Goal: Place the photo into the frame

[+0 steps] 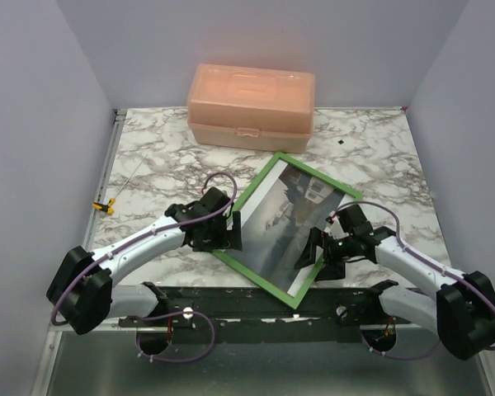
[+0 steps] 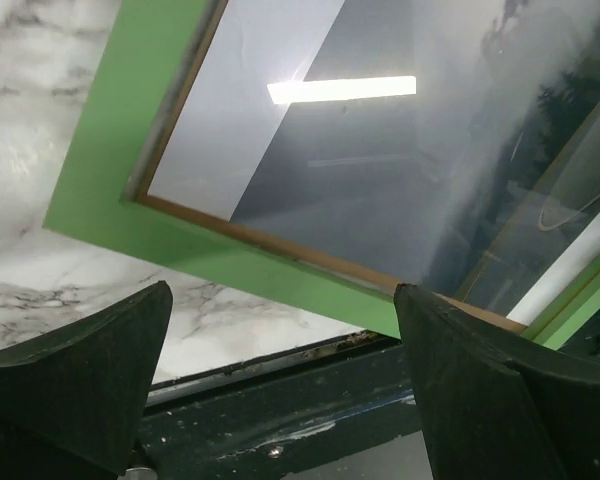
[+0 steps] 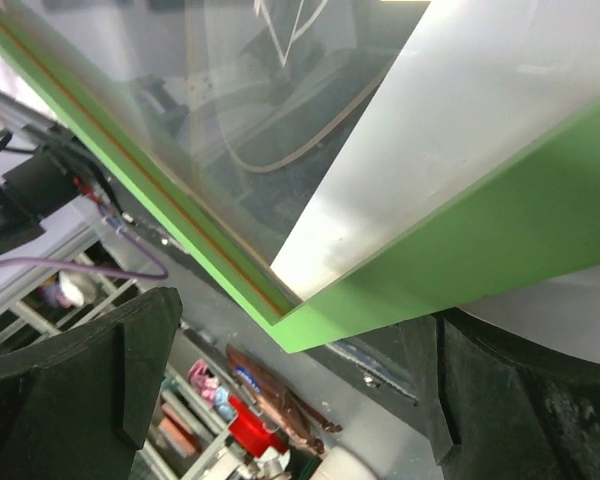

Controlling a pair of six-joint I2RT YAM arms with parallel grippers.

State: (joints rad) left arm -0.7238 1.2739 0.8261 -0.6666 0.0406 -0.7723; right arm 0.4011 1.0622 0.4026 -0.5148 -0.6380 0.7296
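Note:
The frame (image 1: pixel 256 277), green face up, lies slanted on the marble table, its near corner over the front edge. The photo (image 1: pixel 289 221), grey and glossy with a white border, shows inside it. My left gripper (image 1: pixel 231 235) is open at the frame's left edge; in the left wrist view the fingers (image 2: pixel 80 380) stand wide apart, in front of the green frame (image 2: pixel 110 170) and the photo (image 2: pixel 380 170). My right gripper (image 1: pixel 318 252) is open at the frame's right near edge. In the right wrist view the frame's corner (image 3: pixel 460 260) lies between the spread fingers (image 3: pixel 70 400); the photo's white border (image 3: pixel 430 130) shows.
A peach plastic box (image 1: pixel 252 103) stands shut at the back of the table. A thin rod with a yellow tip (image 1: pixel 106 205) lies at the left edge. A dark rail (image 1: pixel 231 301) runs along the table's front edge, between the arm bases.

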